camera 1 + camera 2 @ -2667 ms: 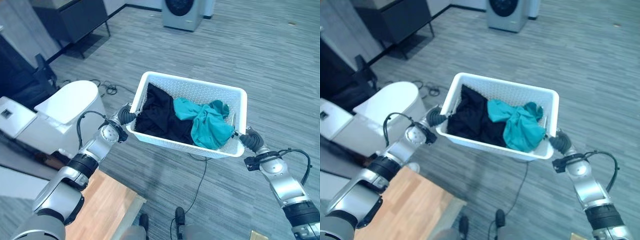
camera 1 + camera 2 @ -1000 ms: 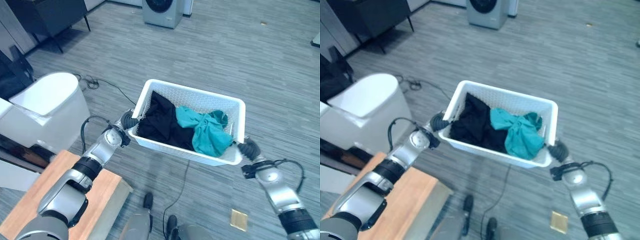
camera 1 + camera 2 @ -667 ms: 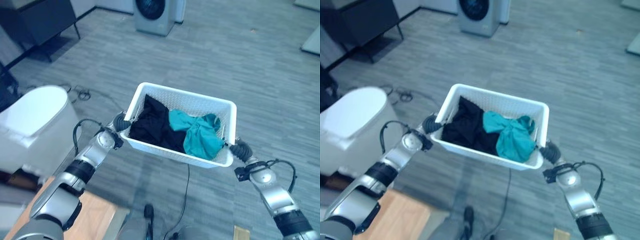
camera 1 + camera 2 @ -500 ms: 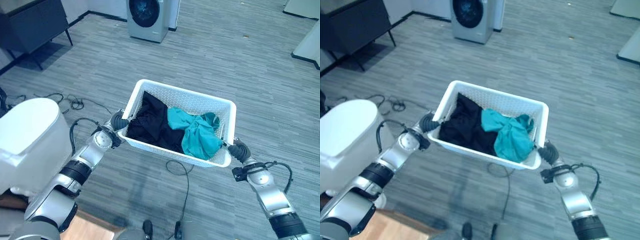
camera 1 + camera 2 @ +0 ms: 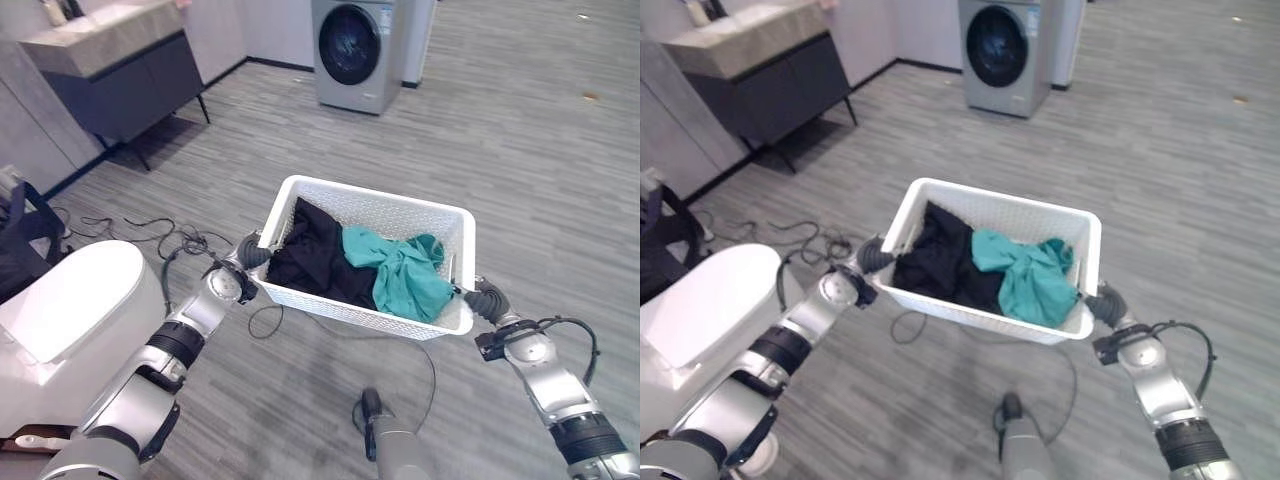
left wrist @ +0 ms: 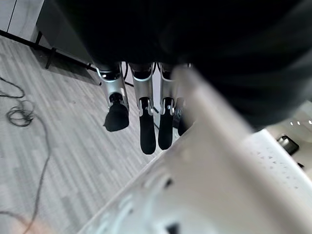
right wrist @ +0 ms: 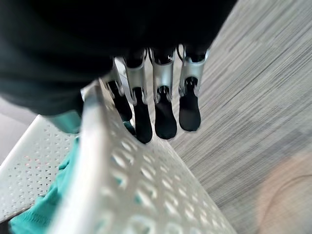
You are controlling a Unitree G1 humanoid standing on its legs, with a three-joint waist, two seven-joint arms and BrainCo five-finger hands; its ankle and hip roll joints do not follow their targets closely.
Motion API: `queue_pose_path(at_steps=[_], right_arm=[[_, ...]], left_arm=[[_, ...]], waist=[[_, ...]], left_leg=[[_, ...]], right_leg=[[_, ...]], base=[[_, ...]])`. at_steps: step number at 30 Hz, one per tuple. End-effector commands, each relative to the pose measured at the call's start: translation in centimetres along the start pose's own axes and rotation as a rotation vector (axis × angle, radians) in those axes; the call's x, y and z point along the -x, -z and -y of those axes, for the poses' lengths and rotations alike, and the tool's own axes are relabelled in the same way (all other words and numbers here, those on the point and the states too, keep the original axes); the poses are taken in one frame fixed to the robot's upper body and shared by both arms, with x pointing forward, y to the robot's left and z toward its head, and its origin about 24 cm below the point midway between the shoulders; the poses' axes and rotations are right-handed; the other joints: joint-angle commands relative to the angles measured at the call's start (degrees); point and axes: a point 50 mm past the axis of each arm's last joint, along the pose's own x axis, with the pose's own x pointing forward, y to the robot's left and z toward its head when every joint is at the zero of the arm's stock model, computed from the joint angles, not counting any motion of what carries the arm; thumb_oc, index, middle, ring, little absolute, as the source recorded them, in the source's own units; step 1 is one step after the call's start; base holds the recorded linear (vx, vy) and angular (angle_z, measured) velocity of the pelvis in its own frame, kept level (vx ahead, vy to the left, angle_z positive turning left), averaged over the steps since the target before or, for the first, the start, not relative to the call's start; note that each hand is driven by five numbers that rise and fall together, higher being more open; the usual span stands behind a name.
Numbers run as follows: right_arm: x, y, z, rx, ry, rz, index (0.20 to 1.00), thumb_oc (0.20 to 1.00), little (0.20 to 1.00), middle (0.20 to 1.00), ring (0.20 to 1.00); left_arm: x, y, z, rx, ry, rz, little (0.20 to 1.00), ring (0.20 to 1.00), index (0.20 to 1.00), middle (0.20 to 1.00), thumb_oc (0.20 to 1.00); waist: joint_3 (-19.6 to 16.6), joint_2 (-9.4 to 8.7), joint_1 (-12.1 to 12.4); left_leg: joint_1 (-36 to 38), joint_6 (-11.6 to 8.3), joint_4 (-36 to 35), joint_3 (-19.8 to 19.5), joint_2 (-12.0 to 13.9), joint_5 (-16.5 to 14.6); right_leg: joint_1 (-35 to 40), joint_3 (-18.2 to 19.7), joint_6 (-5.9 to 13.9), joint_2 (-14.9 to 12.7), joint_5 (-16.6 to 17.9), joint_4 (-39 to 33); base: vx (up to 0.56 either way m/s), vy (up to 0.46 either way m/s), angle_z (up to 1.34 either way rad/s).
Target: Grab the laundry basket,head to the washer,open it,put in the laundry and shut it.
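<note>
A white laundry basket (black and teal laundry inside) hangs above the grey floor, left hand and right hand each gripping an end rim, washer well ahead.

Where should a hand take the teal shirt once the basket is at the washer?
Probably from above, at the bunched ridge of the teal shirt. It is heaped highest in the right half of the basket, partly over the black garment, and the walls block any side approach. Both the left hand and the right hand are at the basket's ends.
</note>
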Motion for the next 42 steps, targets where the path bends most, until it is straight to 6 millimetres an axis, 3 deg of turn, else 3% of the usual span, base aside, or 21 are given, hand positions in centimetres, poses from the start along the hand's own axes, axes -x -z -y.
queue_pose_path(at_steps=[1, 2, 4, 5, 8, 10, 12, 14, 16, 17, 18, 20, 21, 24, 26, 29, 31, 32, 34, 38, 42], right_arm=[[0.3, -9.4, 1.5, -0.092, 0.059, 0.449, 0.2, 0.2, 0.2, 0.2, 0.2], [0.3, -9.3, 1.4, -0.097, 0.059, 0.444, 0.2, 0.2, 0.2, 0.2, 0.2], [0.4, -8.7, 1.5, -0.105, 0.075, 0.42, 0.2, 0.2, 0.2, 0.2, 0.2], [0.5, -8.6, 1.7, -0.111, 0.074, 0.415, 0.2, 0.2, 0.2, 0.2, 0.2], [0.7, -8.8, 1.3, -0.119, 0.064, 0.441, 0.2, 0.2, 0.2, 0.2, 0.2], [0.4, -9.3, 0.7, -0.125, 0.051, 0.452, 0.2, 0.2, 0.2, 0.2, 0.2], [0.1, -9.8, 0.2, -0.126, 0.029, 0.458, 0.2, 0.2, 0.2, 0.2, 0.2], [0.2, -9.7, -0.4, -0.147, 0.022, 0.464, 0.2, 0.2, 0.2, 0.2, 0.2], [0.3, -9.5, -0.6, -0.158, 0.024, 0.46, 0.2, 0.2, 0.2, 0.2, 0.2], [0.3, -9.4, -0.6, -0.169, 0.036, 0.458, 0.2, 0.2, 0.2, 0.2, 0.2], [0.4, -9.4, -0.4, -0.171, 0.051, 0.464, 0.2, 0.2, 0.2, 0.2, 0.2], [0.7, -8.3, 0.6, -0.163, 0.075, 0.426, 0.2, 0.2, 0.2, 0.2, 0.2], [1.0, -7.2, 1.4, -0.172, 0.094, 0.393, 0.2, 0.2, 0.2, 0.2, 0.2], [1.2, -6.6, 1.9, -0.177, 0.103, 0.375, 0.2, 0.2, 0.2, 0.2, 0.2], [1.1, -6.6, 2.2, -0.169, 0.104, 0.372, 0.2, 0.2, 0.2, 0.2, 0.2], [1.0, -6.9, 2.3, -0.159, 0.1, 0.377, 0.2, 0.2, 0.2, 0.2, 0.2], [0.3, -7.7, 2.5, -0.149, 0.105, 0.394, 0.2, 0.2, 0.2, 0.2, 0.2], [0.3, -7.7, 2.5, -0.149, 0.105, 0.395, 0.2, 0.2, 0.2, 0.2, 0.2], [0.1, -9.0, 2.8, -0.182, 0.128, 0.44, 0.2, 0.2, 0.2, 0.2, 0.2], [0.1, -10.0, 2.6, -0.164, 0.121, 0.473, 0.2, 0.2, 0.2, 0.2, 0.2], [0.3, -10.0, 2.4, -0.155, 0.117, 0.471, 0.2, 0.2, 0.2, 0.2, 0.2]], left_arm=[[-0.1, -8.4, -2.8, -0.041, -0.04, 0.369, 0.2, 0.2, 0.2, 0.2, 0.2], [-0.1, -8.7, -3.0, -0.04, -0.043, 0.375, 0.2, 0.2, 0.2, 0.2, 0.2], [-0.4, -9.7, -2.7, -0.03, -0.032, 0.393, 0.2, 0.2, 0.2, 0.2, 0.2], [-0.5, -10.3, -2.5, -0.029, -0.021, 0.405, 0.2, 0.2, 0.2, 0.2, 0.2], [-0.7, -10.7, -2.2, -0.033, -0.015, 0.411, 0.2, 0.2, 0.2, 0.2, 0.2], [-0.5, -10.5, -2.0, -0.033, -0.001, 0.415, 0.2, 0.2, 0.2, 0.2, 0.2], [-0.4, -10.0, -2.2, -0.03, -0.003, 0.402, 0.2, 0.2, 0.2, 0.2, 0.2], [-0.2, -9.4, -2.3, -0.06, 0.002, 0.397, 0.2, 0.2, 0.2, 0.2, 0.2], [0.0, -9.6, -2.3, -0.073, 0.011, 0.41, 0.2, 0.2, 0.2, 0.2, 0.2], [0.1, -9.9, -2.4, -0.081, 0.008, 0.422, 0.2, 0.2, 0.2, 0.2, 0.2], [0.1, -10.6, -2.5, -0.082, 0.002, 0.442, 0.2, 0.2, 0.2, 0.2, 0.2], [0.0, -11.8, -1.7, -0.088, 0.024, 0.473, 0.2, 0.2, 0.2, 0.2, 0.2], [-0.2, -12.3, -1.2, -0.087, 0.029, 0.482, 0.2, 0.2, 0.2, 0.2, 0.2], [-0.4, -12.5, -0.8, -0.077, 0.023, 0.484, 0.2, 0.2, 0.2, 0.2, 0.2], [-0.7, -11.7, -1.4, -0.079, -0.021, 0.448, 0.2, 0.2, 0.2, 0.2, 0.2], [-0.8, -11.2, -2.0, -0.09, -0.04, 0.431, 0.2, 0.2, 0.2, 0.2, 0.2], [-0.6, -10.8, -2.3, -0.065, -0.046, 0.435, 0.2, 0.2, 0.2, 0.2, 0.2], [-0.6, -10.8, -2.3, -0.065, -0.047, 0.435, 0.2, 0.2, 0.2, 0.2, 0.2], [-0.6, -10.6, -3.5, -0.05, -0.067, 0.419, 0.2, 0.2, 0.2, 0.2, 0.2], [-0.4, -10.7, -3.8, -0.024, -0.077, 0.422, 0.2, 0.2, 0.2, 0.2, 0.2], [-0.4, -11.2, -3.5, 0.003, -0.065, 0.437, 0.2, 0.2, 0.2, 0.2, 0.2]], waist=[[-1.6, -6.38, 0.5], [-1.5, -5.65, 0.2], [-0.4, -6.92, 1.2], [-0.1, -7.07, 1.9], [-0.7, -7.29, 5.3], [-1.1, -7.07, 6.3], [-2.8, -6.54, 6.6], [-4.3, -8.41, 7.3], [-4.2, -8.54, 6.8], [-3.1, -7.69, 5.4], [-1.7, -6.66, 3.9], [-0.6, -6.02, 0.1], [-1.0, -6.83, -2.4], [-1.5, -6.71, -3.4], [-1.7, -6.78, -3.2], [-2.2, -6.57, -3.2], [-4.3, -5.2, -3.1], [-4.4, -5.34, -3.1], [-3.5, -6.75, -2.1], [-1.9, -8.09, -0.5], [-0.8, -8.72, 1.2]], left_leg=[[-11.0, 6.58, 11.3, 9.2, 1.3, 6.3], [-12.4, 6.35, 13.5, 9.4, 4.0, 5.0], [-19.6, 6.77, 15.5, 11.1, 5.3, 3.6], [-23.9, 5.83, 6.7, 12.6, 3.2, 1.8], [-22.7, 4.92, -36.4, 12.9, -2.0, 4.5], [-22.9, 4.25, -45.4, 12.2, -2.1, 6.3], [-21.2, 4.83, -43.7, 14.1, -2.1, 7.1], [-21.0, 7.37, -36.1, 13.8, -6.2, 4.9], [-18.9, 10.07, -34.0, 14.5, -8.3, 1.4], [-15.6, 12.03, -33.2, 14.2, -9.1, -1.2], [-11.9, 12.96, -33.4, 13.3, -9.4, -3.0], [-6.6, 12.49, -34.5, 8.9, -10.5, -3.7], [-3.1, 11.03, -34.8, 6.4, -11.3, -6.4], [0.0, 9.96, -35.6, 4.7, -11.0, -8.8], [4.8, 8.62, -36.0, 5.3, -10.1, -11.7], [7.8, 8.11, -35.7, 6.2, -9.6, -13.0], [8.7, 4.83, -29.3, 7.9, -6.6, -7.1], [8.4, 4.78, -29.2, 7.8, -6.8, -7.0], [-1.4, 3.38, -3.3, 10.1, -1.0, 3.2], [-9.5, 5.33, 9.7, 8.6, 0.5, 4.2], [-15.5, 6.48, -1.3, 8.2, 1.1, -0.5]], right_leg=[[9.8, 1.4, 1.22, -0.8, -1.9, -9.5], [11.1, 0.8, 0.69, 0.8, -3.8, -9.1], [14.9, -0.4, -0.18, 0.8, -5.0, -9.8], [17.2, -0.8, 0.69, 0.6, -6.2, -10.3], [22.9, -1.5, 3.18, -0.2, -11.4, -9.3], [26.0, -0.9, 3.56, -0.6, -14.6, -8.0], [28.9, 0.3, 4.77, -1.5, -16.5, -5.7], [27.7, 2.3, 8.44, -5.4, -4.8, 5.7], [24.2, 3.0, 10.34, -7.0, 5.0, 19.3], [19.8, 3.0, 10.17, -6.4, 8.2, 29.4], [13.0, 2.4, 9.82, -6.2, 5.1, 35.7], [6.2, 3.3, 8.43, -2.7, 0.6, 27.9], [4.0, 5.1, 8.07, -1.9, -2.6, 11.0], [3.4, 6.4, 8.33, -1.8, -1.9, -1.1], [1.8, 1.3, 10.29, -5.0, 2.6, -13.2], [3.5, -2.9, 10.45, -5.3, 3.5, -16.3], [6.4, -2.8, 8.43, -2.4, 4.0, -14.2], [6.2, -2.8, 8.36, -2.5, 4.2, -14.3], [10.1, -2.6, 4.13, -0.9, 1.7, -12.7], [13.3, -1.0, 1.16, 0.4, -0.6, -12.4], [15.9, 0.6, 2.16, -0.3, -3.1, -12.3]], base=[[0.4, -0.377, 0.34], [0.43, -0.315, -0.15], [0.43, -0.174, -0.01], [0.63, 0.021, 0.42], [0.76, 0.193, -0.01], [0.81, 0.202, -0.84], [1.06, 0.344, -0.97], [0.96, 0.403, -0.17], [0.62, 0.357, -0.34], [0.82, 0.434, -0.15], [0.83, 0.365, 0.48], [0.84, 0.089, 1.57], [0.78, -0.052, 2.2], [0.56, -0.097, 1.85], [0.67, -0.147, 0.87], [0.41, -0.102, 0.02], [0.65, -0.199, 0.27], [0.29, -0.167, 0.01], [0.34, -0.305, -0.07], [0.29, -0.203, -0.35], [0.3, 0.028, -0.45]])
